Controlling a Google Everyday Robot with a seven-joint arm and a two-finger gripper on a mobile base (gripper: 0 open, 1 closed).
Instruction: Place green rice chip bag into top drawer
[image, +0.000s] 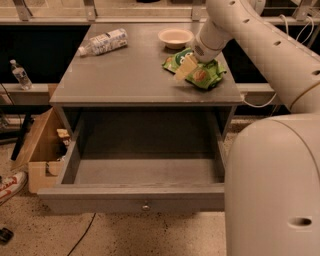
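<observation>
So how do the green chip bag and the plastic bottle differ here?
The green rice chip bag is a flat, crinkly bright-green pouch; the bottle is a clear cylinder with a pale label. The bag lies at the right of the cabinet top, the bottle at its back left. The gripper is at the bag; nothing touches the bottle. Both lie on the top, outside the open top drawer.

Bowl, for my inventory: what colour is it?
Cream bowl, camera view; the end effector is at the bag near it.
</observation>
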